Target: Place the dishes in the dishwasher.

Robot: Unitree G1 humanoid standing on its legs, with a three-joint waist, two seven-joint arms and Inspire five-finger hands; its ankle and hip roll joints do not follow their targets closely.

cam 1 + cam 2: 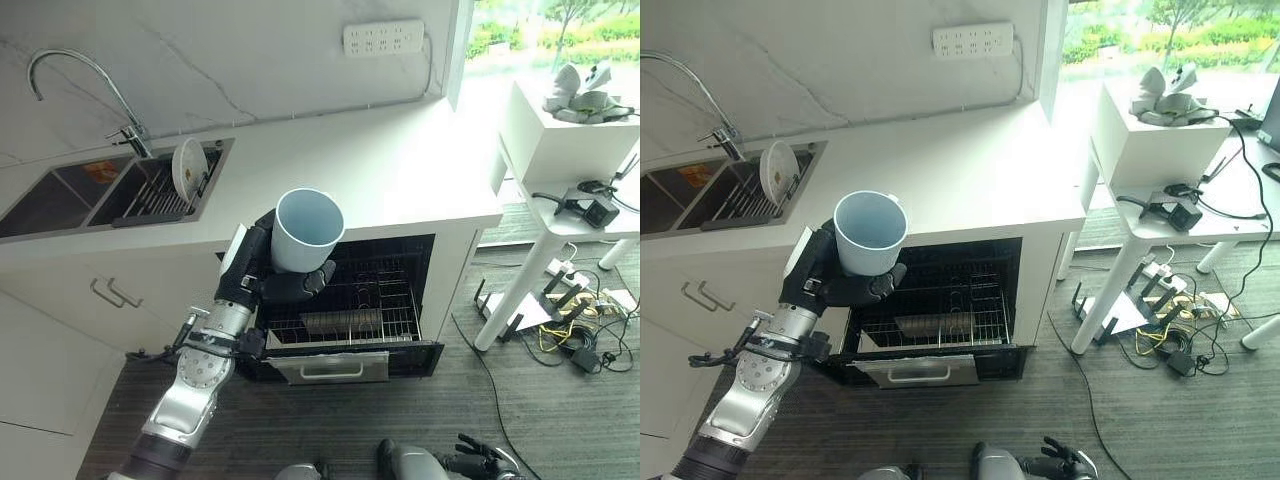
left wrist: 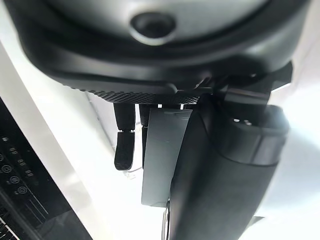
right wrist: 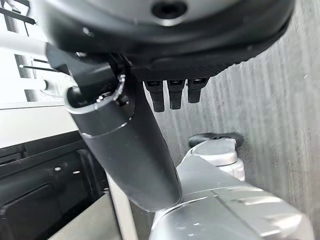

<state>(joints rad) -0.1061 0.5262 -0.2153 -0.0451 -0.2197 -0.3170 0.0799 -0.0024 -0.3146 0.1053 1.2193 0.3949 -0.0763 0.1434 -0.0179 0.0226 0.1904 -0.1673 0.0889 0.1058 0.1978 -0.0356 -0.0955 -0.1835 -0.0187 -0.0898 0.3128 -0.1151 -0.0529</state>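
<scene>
The left hand point(image 1: 290, 285) has its fingers clamped round a pale blue cup point(image 1: 305, 230), held upright above the dishwasher rack point(image 1: 345, 305), which is pulled out below the surface point(image 1: 400, 180). A plate point(image 1: 188, 168) waits in the sink point(image 1: 60, 200), well left of the rack. Lower the cup slowly, probably tipping it mouth-down between the wires. The right hand point(image 3: 170, 92) hangs low by the floor, fingers loosely apart

There was one pale blue cup point(image 1: 306, 230), one white plate point(image 1: 187, 168) standing in the sink rack point(image 1: 155, 198), one open dishwasher point(image 1: 350, 310) with one pulled-out wire basket point(image 1: 345, 318), and one tap point(image 1: 75, 85).
</scene>
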